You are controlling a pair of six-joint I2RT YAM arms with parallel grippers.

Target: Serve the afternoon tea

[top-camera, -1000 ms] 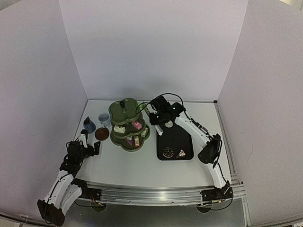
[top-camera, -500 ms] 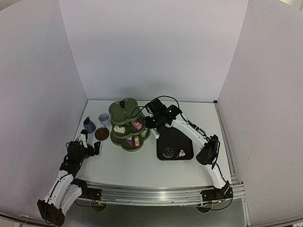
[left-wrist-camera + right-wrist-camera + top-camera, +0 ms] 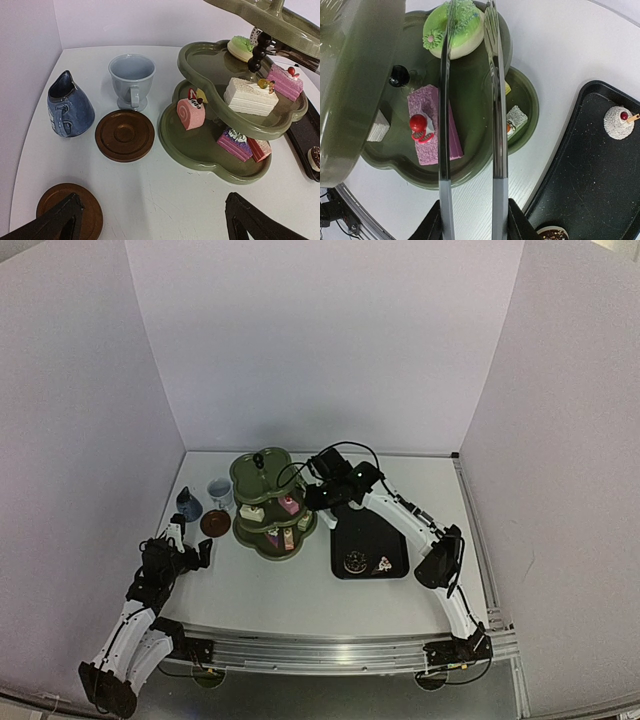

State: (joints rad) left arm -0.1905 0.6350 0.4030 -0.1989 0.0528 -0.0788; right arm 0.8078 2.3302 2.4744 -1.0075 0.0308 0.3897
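- Your right tool (image 3: 474, 222) grips the tongs (image 3: 498, 130), tips at the green cake (image 3: 454, 27) on the stand (image 3: 475, 95), middle tier.
- Your left tool (image 3: 152, 220) gapes wide, empty, stand at its 1 o'clock.

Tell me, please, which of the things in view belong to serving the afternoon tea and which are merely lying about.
For the tea: three-tier stand; green cake; pink slice; white cake; pink roll; chocolate ring; dark-blue jug; pale cup; far saucer; near saucer.

Not the tea itself: black tray; tongs.
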